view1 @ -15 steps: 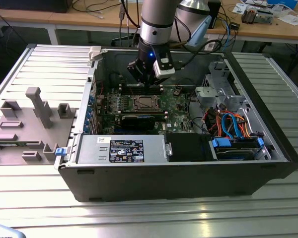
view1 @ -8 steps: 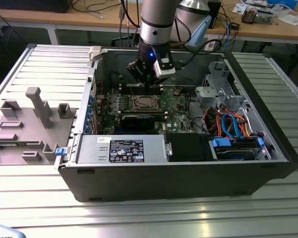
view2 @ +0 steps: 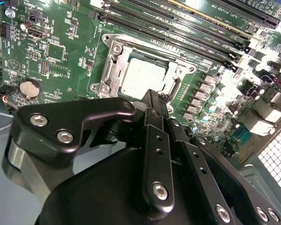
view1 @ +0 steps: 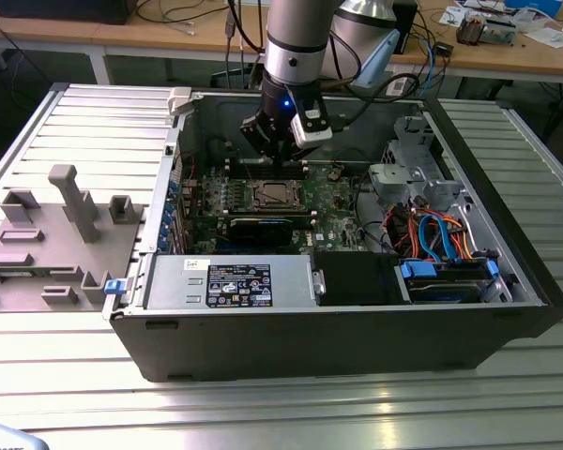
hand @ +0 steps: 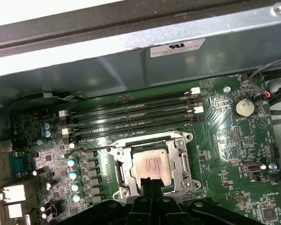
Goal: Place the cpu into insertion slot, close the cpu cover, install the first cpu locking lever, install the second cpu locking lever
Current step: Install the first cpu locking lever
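The cpu (view2: 141, 77) (hand: 151, 165) lies flat in the insertion slot (view1: 277, 195) on the green motherboard (view2: 61, 51), its silver-grey top showing in both wrist views. The cpu cover (hand: 186, 161) (view2: 113, 63), a silver frame with a square window, lies down around the chip. A thin metal lever rod (hand: 86, 149) runs out from the socket's corner along the board. My gripper (view1: 280, 161) (view2: 152, 96) (hand: 150, 182) hangs just above the socket's edge, its black fingers together and holding nothing.
The board sits in an open computer case (view1: 357, 337) on a ribbed metal table (view1: 535, 141). Black memory slots (hand: 131, 115) run beside the socket and a coin battery (hand: 243, 107) lies near them. A power supply (view1: 230, 281), cables (view1: 432, 230) and a drive cage (view1: 413, 173) crowd the case.
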Controlling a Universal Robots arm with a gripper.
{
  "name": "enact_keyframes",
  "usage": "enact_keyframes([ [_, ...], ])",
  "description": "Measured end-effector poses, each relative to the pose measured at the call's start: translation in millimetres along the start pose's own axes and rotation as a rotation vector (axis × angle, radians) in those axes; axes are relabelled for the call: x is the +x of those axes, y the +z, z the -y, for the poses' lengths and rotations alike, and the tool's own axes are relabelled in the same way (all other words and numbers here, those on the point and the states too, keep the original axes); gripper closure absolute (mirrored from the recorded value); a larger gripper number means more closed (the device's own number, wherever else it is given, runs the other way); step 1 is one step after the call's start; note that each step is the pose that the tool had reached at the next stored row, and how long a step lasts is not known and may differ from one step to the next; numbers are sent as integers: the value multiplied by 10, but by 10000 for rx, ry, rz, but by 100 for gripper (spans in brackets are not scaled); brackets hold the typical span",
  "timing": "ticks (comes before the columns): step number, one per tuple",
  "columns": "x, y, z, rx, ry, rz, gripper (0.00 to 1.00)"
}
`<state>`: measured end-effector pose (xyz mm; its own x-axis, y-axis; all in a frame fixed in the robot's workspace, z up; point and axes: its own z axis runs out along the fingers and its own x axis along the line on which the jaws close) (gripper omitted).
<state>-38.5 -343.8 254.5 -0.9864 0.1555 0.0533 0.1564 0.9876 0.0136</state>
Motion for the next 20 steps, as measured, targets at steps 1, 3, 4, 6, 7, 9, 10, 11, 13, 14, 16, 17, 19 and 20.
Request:
enact_keyframes([
  [1,0,0,0,1,-17,0,89],
  [3,0,0,0,3,-73,-1,89],
  [4,0,0,0,5,-112,-1,89],
  [6,0,0,0,8,-159,-2,89],
  [7,0,0,0,9,-175,-2,89],
  [9,0,0,0,11,-211,-3,89],
  [10,0,0,0,13,-232,-3,89],
  [11,0,0,0,13,-260,-3,89],
  [13,0,0,0,15,-290,-4,89],
  [14,0,0,0,16,-308,-4,89],
  [16,0,0,0,19,-357,-5,89],
  [17,0,0,0,19,-371,-5,89],
  [19,0,0,0,21,-407,-5,89],
  [20,0,0,0,22,-426,-6,89],
])
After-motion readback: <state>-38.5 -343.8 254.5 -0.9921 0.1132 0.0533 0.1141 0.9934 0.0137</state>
